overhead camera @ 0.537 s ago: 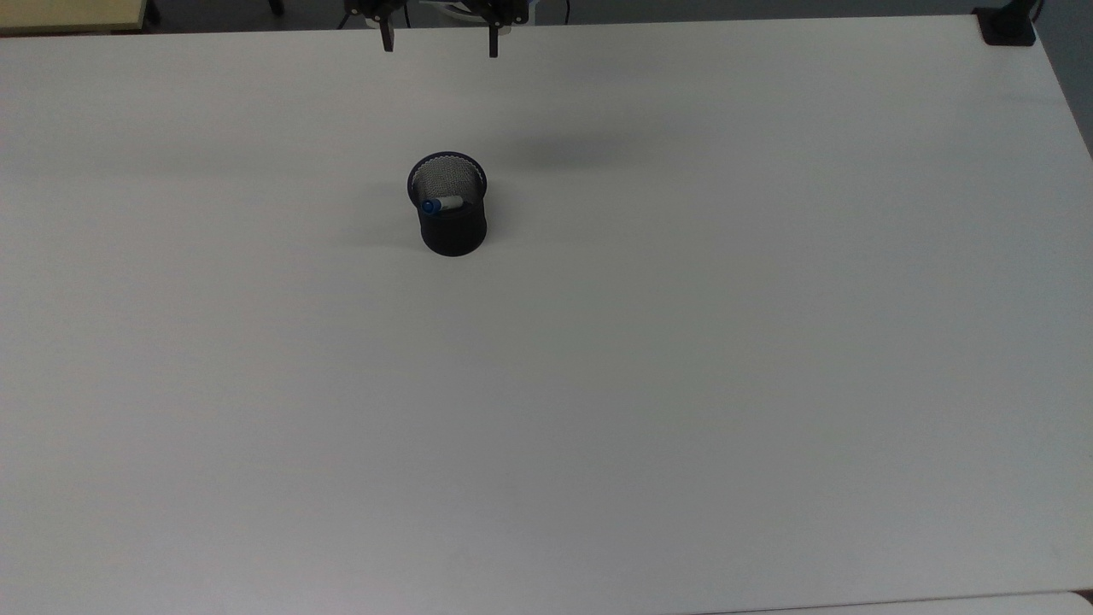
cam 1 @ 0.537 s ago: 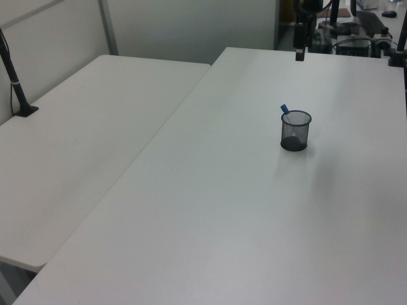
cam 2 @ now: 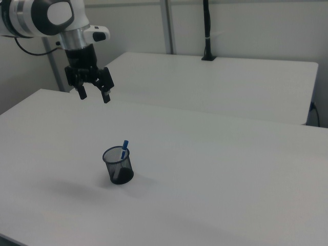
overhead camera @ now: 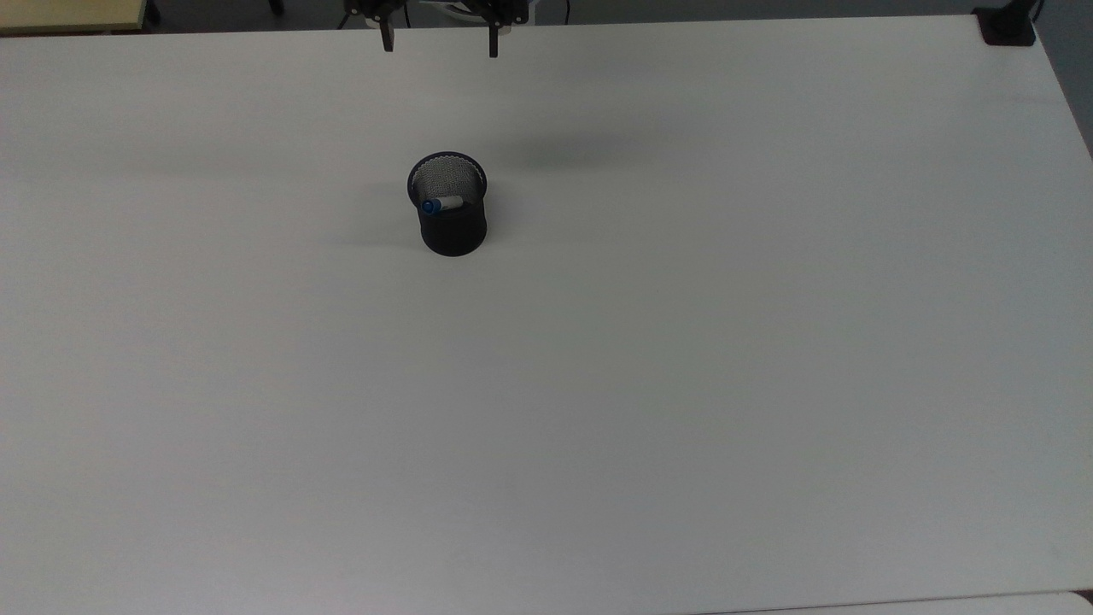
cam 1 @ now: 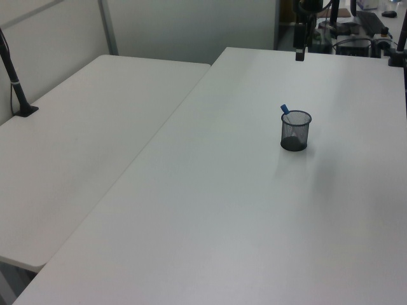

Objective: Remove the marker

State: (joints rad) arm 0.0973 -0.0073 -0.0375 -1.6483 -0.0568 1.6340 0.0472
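The marker [overhead camera: 441, 204] stands tilted inside a black mesh cup [overhead camera: 452, 220] on the white table, its blue cap [cam 2: 124, 144] poking above the rim; the left view shows the blue cap [cam 1: 285, 108] at the cup's [cam 1: 296, 131] back left. My gripper [overhead camera: 440, 41] hangs open and empty high above the table's far edge, well apart from the cup. In the right view the gripper [cam 2: 94, 95] is up and to the left of the cup [cam 2: 118, 165], fingers spread. The left view has one finger [cam 1: 299, 50] at the top.
The white table [overhead camera: 598, 384] spreads wide around the cup. A second white table [cam 1: 82, 140] adjoins it on the left view's left. A black clamp post [cam 2: 206, 31] stands on the far table, another clamp [overhead camera: 1006, 26] at the top view's upper right corner.
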